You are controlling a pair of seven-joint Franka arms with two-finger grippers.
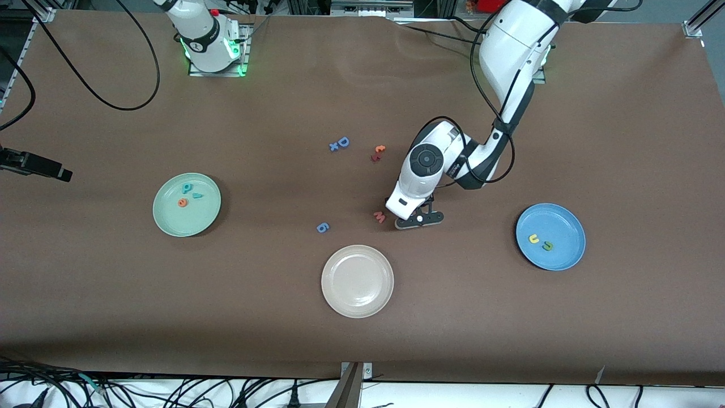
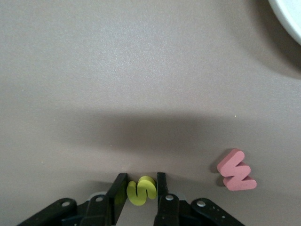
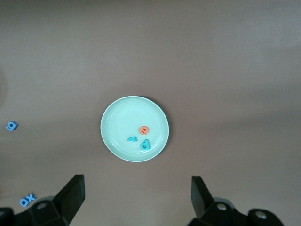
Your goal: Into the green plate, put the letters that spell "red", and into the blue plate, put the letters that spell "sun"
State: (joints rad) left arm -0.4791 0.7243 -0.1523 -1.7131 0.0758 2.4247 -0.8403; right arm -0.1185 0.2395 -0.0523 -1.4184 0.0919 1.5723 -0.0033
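Observation:
My left gripper (image 1: 419, 220) is down at the table mid-way between the beige and blue plates, its jaws closing around the yellow s (image 2: 141, 190), which is hidden under the hand in the front view. The blue plate (image 1: 561, 258) holds a yellow u (image 1: 533, 238) and a dark green n (image 1: 547, 246). The green plate (image 1: 170, 226) holds a teal d (image 1: 186, 188), a teal r (image 1: 197, 195) and an orange e (image 1: 182, 202). My right gripper (image 3: 137, 179) hangs open and empty high over the table beside the green plate (image 3: 122, 117).
A pink w (image 1: 379, 216) lies just beside the left gripper. A beige plate (image 1: 357, 281) sits nearer the camera. A blue 6-like letter (image 1: 322, 228), a blue D (image 1: 343, 141) with a small x, and an orange and a dark red letter (image 1: 379, 149) lie mid-table.

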